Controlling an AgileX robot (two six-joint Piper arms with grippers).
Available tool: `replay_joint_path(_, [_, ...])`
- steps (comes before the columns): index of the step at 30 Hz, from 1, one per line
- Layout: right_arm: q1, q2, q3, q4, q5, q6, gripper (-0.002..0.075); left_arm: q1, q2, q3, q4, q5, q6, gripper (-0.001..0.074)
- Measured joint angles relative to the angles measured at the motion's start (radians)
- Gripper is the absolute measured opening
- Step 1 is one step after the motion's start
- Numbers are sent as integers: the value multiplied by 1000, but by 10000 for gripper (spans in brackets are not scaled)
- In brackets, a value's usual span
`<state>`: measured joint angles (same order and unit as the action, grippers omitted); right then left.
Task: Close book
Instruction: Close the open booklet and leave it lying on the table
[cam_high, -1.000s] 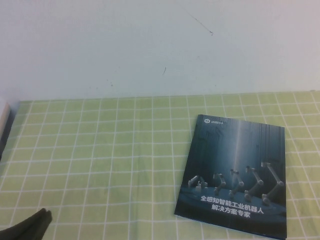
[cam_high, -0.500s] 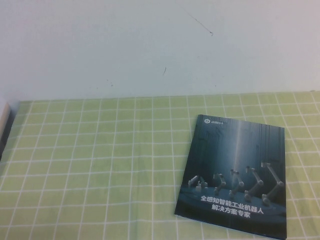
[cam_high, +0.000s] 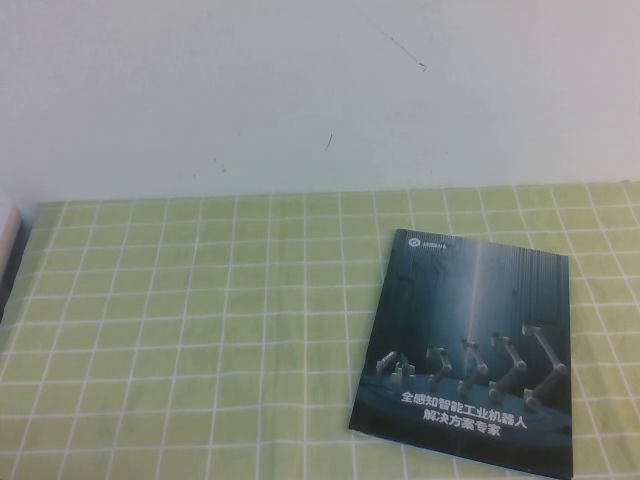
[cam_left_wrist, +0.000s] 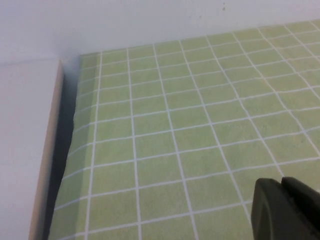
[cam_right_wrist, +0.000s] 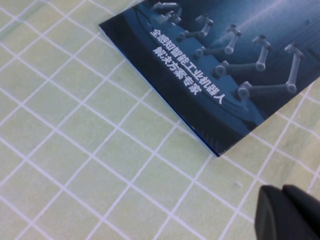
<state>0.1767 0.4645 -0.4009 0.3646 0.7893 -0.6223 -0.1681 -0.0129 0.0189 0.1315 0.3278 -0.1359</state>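
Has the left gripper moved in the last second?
Yes. The left gripper pulled back off the near-left corner of the cloth, out of the high view. The right gripper hovers by the book.

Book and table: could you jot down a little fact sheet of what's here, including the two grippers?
book: closed, cover up, flat on the cloth, on the robot's right
cloth: green with a white grid, covers the table
wall: white, behind the table
left gripper: shut, over bare cloth, no book near it
right gripper: shut, just off the book's corner, not touching it
task: looks done
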Motion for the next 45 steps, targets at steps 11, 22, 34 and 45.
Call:
replay_joint_path(11, [0,0,0,2,0,0,-3,94,0,-1,-152,0,173,-2])
replay_joint_path(22, [0,0,0,2,0,0,-3,109,-1,-1,-154,0,173,-2])
replay_joint_path(34, [0,0,0,2,0,0,-3,109,-1,-2,-154,0,177,-2])
replay_joint_path(45, [0,0,0,4,0,0,-3,109,-1,-4,-154,0,179,-2])
